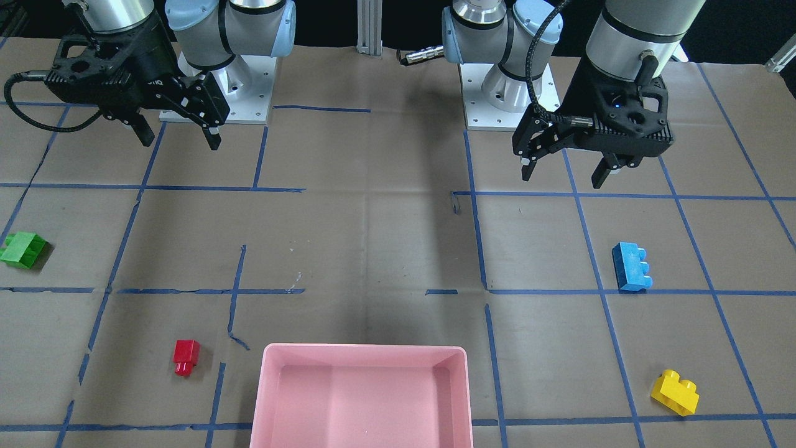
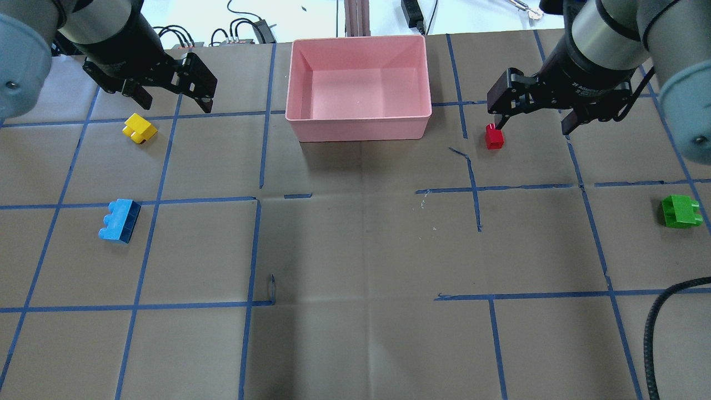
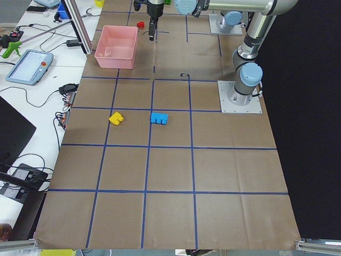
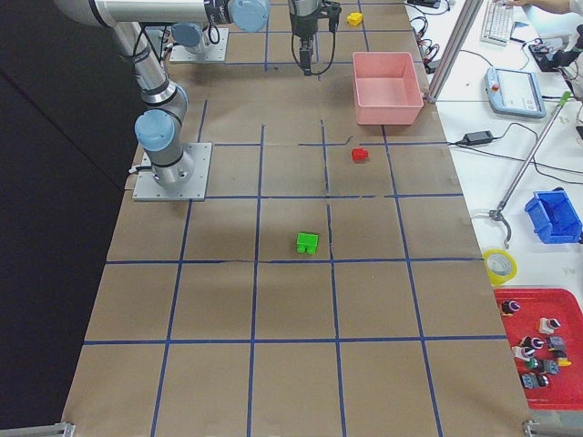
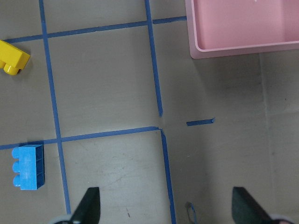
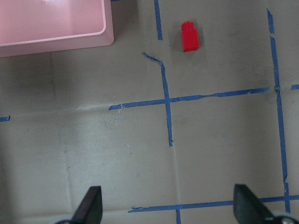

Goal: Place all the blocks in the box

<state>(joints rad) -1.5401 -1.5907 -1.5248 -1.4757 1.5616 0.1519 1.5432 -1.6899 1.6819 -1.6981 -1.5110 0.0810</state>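
Observation:
The pink box (image 1: 364,348) stands empty at the table's operator-side edge, in the middle (image 2: 358,118). The yellow block (image 2: 139,128) and blue block (image 2: 119,220) lie on my left half. The red block (image 2: 494,136) and green block (image 2: 680,211) lie on my right half. My left gripper (image 2: 176,106) is open and empty, held above the table near the yellow block. My right gripper (image 2: 532,128) is open and empty, held above the table near the red block. The left wrist view shows the blue block (image 5: 28,166), the yellow block (image 5: 11,57) and the box corner (image 5: 243,46). The right wrist view shows the red block (image 6: 190,37).
Blue tape lines mark a grid on the brown paper table cover (image 2: 355,250). Both arm bases (image 1: 217,93) (image 1: 510,93) are bolted at the robot's edge. A bench past the box holds cables, a tablet (image 3: 29,66) and a red parts tray (image 4: 537,346).

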